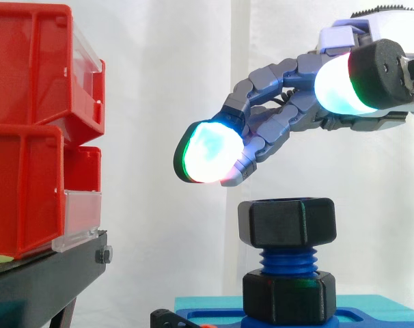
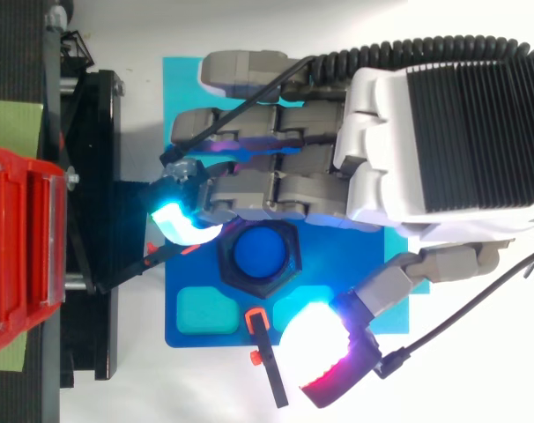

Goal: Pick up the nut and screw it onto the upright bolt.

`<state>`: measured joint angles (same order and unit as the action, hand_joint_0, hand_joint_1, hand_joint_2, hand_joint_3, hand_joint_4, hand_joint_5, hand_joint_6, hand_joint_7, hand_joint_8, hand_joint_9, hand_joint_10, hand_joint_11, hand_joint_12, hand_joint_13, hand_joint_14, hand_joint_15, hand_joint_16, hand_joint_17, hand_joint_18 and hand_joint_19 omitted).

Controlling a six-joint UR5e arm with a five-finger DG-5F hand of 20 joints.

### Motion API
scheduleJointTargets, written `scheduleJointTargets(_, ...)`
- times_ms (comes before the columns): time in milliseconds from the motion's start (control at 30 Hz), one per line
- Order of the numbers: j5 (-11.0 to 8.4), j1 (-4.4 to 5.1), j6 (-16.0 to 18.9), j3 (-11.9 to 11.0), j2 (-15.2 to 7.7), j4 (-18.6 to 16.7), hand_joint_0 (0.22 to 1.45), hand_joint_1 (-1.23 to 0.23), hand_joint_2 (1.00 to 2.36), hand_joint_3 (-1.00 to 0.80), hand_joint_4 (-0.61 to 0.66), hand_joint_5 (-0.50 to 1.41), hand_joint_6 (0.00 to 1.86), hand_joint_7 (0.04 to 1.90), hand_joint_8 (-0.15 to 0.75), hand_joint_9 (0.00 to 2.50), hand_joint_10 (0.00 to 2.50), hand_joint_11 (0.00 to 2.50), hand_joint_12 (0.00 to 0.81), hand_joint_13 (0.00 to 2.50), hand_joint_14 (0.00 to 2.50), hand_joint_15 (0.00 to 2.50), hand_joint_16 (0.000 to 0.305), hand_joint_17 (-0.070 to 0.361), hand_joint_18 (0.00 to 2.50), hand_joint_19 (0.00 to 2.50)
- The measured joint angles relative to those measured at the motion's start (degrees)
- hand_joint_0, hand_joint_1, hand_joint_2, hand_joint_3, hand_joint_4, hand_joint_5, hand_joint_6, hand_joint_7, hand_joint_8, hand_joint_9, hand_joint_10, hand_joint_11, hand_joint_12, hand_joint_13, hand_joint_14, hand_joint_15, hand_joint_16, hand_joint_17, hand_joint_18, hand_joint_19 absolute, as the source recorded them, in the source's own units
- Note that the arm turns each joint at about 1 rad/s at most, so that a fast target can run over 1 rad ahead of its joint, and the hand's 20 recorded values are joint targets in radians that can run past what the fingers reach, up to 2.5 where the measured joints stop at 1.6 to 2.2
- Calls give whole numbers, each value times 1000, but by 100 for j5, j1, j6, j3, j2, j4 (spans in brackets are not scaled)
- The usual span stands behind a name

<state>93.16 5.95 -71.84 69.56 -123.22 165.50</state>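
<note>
Hovering open and empty, hand [image 1: 275, 121] above one bolt [image 1: 287, 258] bearing seemingly two nuts [image 1: 287, 222] [image 1: 287, 295].

The black nut [image 2: 225, 261] sits around the blue bolt [image 2: 264, 253] on a blue base plate [image 2: 189, 275]. The hand [image 2: 426, 150] enters from 3 o'clock, fingers [image 2: 183, 220] spread and holding nothing. One cyan pad is at the nut's 10 o'clock and the thumb [image 2: 324, 352] at 5 o'clock. Red bins [image 2: 20, 256] stand at 9 o'clock.

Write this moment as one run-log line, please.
hand: open, holding nothing, above nut, not touching | nut: on top of blue bolt, threads showing below | lower black nut: at bolt's foot
</note>
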Motion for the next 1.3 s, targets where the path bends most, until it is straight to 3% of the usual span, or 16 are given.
scheduleJointTargets(367, -130, 64, 5, 29, -20, -4, 474, -397, 1000, -500, 226, -138, 502, 692, 253, 748, 0, 0, 282, 381, 0, 0, 31, 70, 0, 0)
scheduleJointTargets(933, -137, 96, -4, 32, -22, 43, 474, -402, 1000, -500, 248, -115, 502, 708, 241, 776, 0, 0, 280, 327, 0, 0, 30, 67, 0, 0)
scheduleJointTargets(1067, -151, 98, -35, 35, -24, 44, 469, -366, 1000, -500, 202, -89, 502, 687, 115, 853, 0, 0, 241, 366, 0, 0, 32, 71, 0, 0)
scheduleJointTargets(1300, -178, 99, -47, 36, -33, 97, 469, -364, 1000, -500, 212, -77, 502, 696, 109, 916, 0, 0, 229, 416, 0, 0, 30, 67, 0, 0)
